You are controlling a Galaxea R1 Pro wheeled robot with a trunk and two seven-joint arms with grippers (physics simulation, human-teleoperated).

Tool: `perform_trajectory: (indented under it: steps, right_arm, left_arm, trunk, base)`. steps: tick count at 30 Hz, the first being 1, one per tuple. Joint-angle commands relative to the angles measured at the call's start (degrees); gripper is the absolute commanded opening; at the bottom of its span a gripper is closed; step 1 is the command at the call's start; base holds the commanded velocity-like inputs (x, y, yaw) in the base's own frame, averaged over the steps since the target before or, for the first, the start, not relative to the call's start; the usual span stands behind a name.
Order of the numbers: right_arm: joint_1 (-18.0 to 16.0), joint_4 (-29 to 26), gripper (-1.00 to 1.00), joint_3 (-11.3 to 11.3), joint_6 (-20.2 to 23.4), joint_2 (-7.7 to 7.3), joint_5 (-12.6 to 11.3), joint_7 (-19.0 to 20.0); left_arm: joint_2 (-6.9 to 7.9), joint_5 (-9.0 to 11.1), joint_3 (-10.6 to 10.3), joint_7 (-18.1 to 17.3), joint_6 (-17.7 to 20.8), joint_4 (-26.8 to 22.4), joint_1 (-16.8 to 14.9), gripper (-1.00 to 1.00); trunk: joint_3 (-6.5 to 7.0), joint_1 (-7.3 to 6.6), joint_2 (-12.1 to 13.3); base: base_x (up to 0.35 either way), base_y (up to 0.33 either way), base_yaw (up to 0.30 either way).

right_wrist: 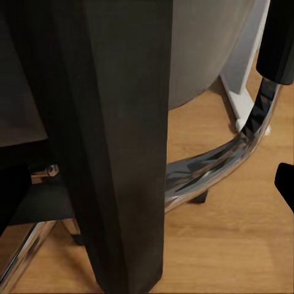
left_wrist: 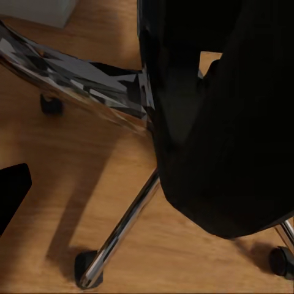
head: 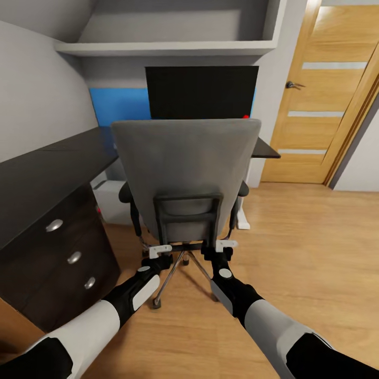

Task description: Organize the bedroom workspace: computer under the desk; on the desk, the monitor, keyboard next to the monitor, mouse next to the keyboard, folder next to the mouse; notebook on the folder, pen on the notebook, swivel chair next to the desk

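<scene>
The black desk (head: 47, 168) runs along the left wall and across the back, with the monitor (head: 202, 92) standing on it and the white computer (head: 111, 200) on the floor beneath. The swivel chair (head: 187, 158) stands just before the desk, its grey back toward the robot. The left gripper (head: 159, 251) and right gripper (head: 226, 245) sit at the black frame low on the chair's back; whether either set of jaws is clenched cannot be told.

Light wood plank floor (head: 295, 252): carries grey-backed swivel chair on chrome castor base (head: 185, 173), white boxy computer tower (head: 111, 202), white desk leg (head: 242, 216). Glossy black L-shaped desk (head: 47, 168): carries black flat monitor (head: 202, 92).
</scene>
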Motion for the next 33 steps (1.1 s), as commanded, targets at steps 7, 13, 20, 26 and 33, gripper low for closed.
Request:
perform_trajectory:
  steps: [7,13,20,26,33]
  right_arm:
    - [-0.07,0.05,1.00,0.47,-0.34,-0.03,-0.60,-0.26]
    - [-0.07,0.06,1.00,0.47,-0.36,-0.03,-0.60,-0.26]
    - [-0.07,0.06,1.00,0.47,-0.35,-0.05,-0.60,-0.26]
    - [-0.07,0.06,1.00,0.47,-0.34,-0.05,-0.58,-0.26]
    - [-0.07,0.06,1.00,0.47,-0.33,-0.08,-0.60,-0.26]
  left_arm:
    - [0.07,0.37,-0.42,0.48,0.15,-0.11,-0.07,1.00]
    - [0.12,0.37,-0.42,0.48,0.15,-0.11,-0.07,1.00]
    - [0.12,0.37,-0.39,0.48,0.15,-0.09,-0.07,1.00]
    - [0.12,0.40,-0.33,0.48,0.15,-0.11,-0.07,1.00]
    - [0.12,0.46,-0.33,0.48,0.23,-0.11,-0.07,1.00]
  trunk:
    - [0.09,0.03,-0.02]
    - [0.17,0.03,-0.02]
    - [0.17,0.03,-0.02]
    - [0.17,0.03,-0.02]
    - [0.17,0.03,-0.02]
  base:
    - [0.328,-0.099,-0.063]
    - [0.328,-0.057,-0.042]
    - [0.328,-0.004,-0.002]
    - [0.140,0.000,0.000]
    - [-0.118,-0.026,0.000]
